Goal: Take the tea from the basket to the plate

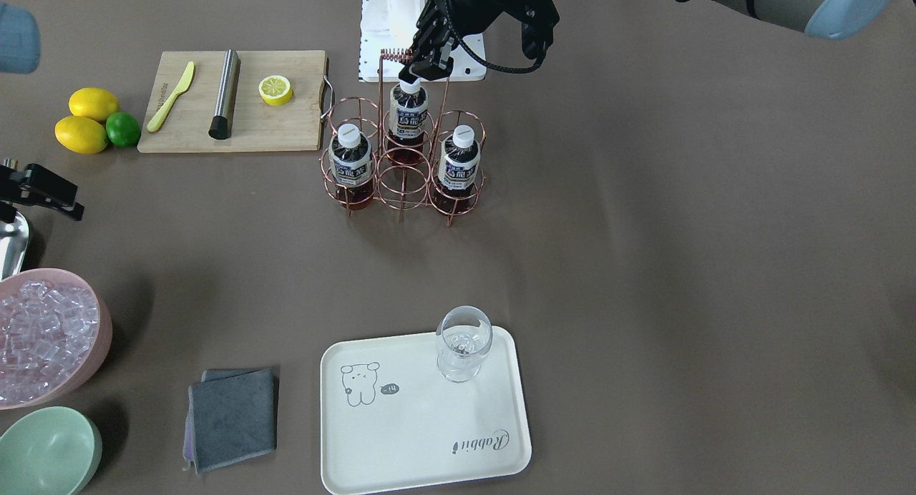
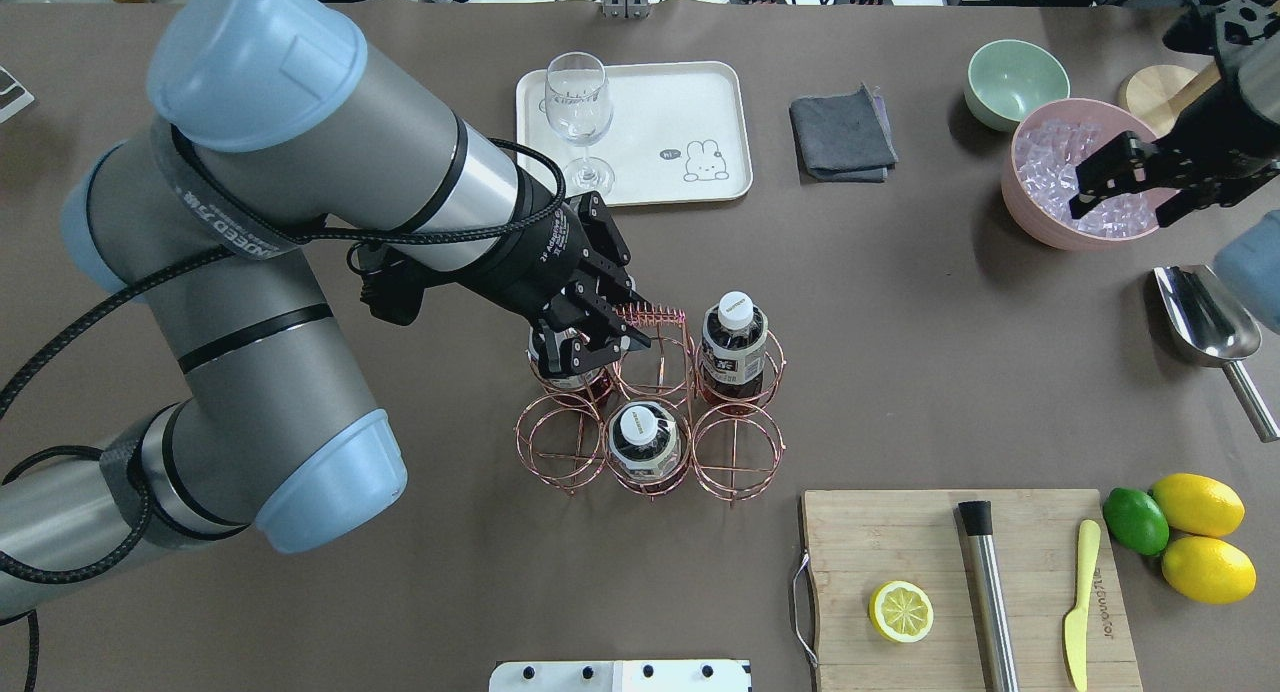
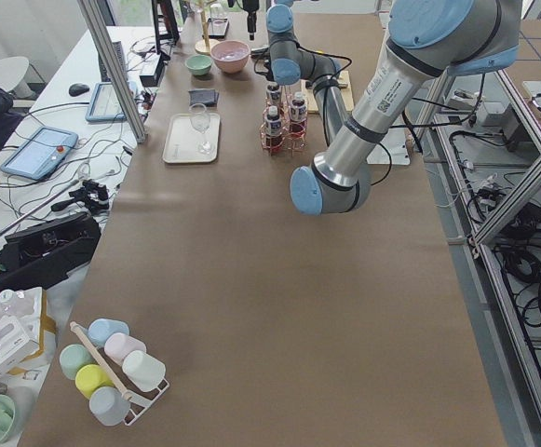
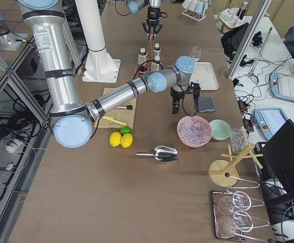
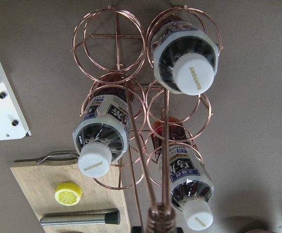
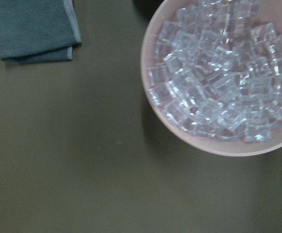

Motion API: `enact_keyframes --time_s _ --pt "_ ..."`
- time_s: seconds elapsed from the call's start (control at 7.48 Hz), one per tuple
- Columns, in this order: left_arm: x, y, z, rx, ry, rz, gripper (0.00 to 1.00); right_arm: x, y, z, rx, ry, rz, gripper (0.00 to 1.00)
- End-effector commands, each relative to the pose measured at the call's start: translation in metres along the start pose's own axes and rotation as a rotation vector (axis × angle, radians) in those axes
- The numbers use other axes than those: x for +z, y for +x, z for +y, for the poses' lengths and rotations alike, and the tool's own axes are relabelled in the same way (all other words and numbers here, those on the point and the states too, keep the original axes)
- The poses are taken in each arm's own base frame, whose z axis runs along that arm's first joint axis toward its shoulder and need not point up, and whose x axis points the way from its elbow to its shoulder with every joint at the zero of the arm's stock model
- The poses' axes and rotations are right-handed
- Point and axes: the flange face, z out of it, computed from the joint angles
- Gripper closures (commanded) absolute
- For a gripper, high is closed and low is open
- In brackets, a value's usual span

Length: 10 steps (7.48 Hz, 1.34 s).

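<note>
Nearest, the cream plate (image 1: 401, 438) lies on the brown surface (image 1: 644, 266), with a clear glass (image 1: 464, 352) standing at its far right corner. At the left edge the right gripper (image 2: 1120, 207) hangs with its jaws apart by a pink bowl (image 1: 104, 337) of ice. At centre, well beyond the plate, the copper basket (image 1: 402, 194) holds three bottles upright. A tea bottle (image 1: 350, 162) stands in its near left cell, a second tea bottle (image 1: 408, 116) in the far middle cell, and a third tea bottle (image 1: 459, 164) in the near right cell. The left gripper (image 1: 428, 71) hangs above the basket, at the handle's coil (image 1: 395, 52). Its jaws are closed on the coil and clear of every cap.
</note>
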Motion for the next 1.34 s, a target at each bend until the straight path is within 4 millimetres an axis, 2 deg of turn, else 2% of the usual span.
enact_keyframes --time_s 0.0,0.13,0.27,0.53,0.67,0.94,1.2 --pt "0.000 0.000 0.000 0.001 0.000 0.000 1.00 0.000 -0.117 0.011 0.230 -0.042 -0.048 0.01" --pt "0.000 0.000 0.000 -0.001 0.000 0.000 1.00 -0.009 -0.168 0.011 0.265 -0.067 -0.030 0.01" --pt "0.000 0.000 0.000 -0.001 0.000 0.000 1.00 -0.011 -0.212 0.020 0.273 -0.094 -0.015 0.00" --pt "0.000 0.000 0.000 -0.002 0.001 0.000 1.00 0.016 -0.305 0.060 0.364 -0.089 0.023 0.00" --pt "0.000 0.000 0.000 -0.001 0.000 0.000 1.00 0.018 -0.326 0.063 0.379 -0.098 0.059 0.00" --pt "0.000 0.000 0.000 -0.001 0.000 0.000 1.00 0.003 -0.377 0.050 0.405 -0.120 0.101 0.00" --pt "0.000 0.000 0.000 -0.001 0.000 -0.001 1.00 0.015 -0.388 0.065 0.381 -0.143 0.110 0.01"
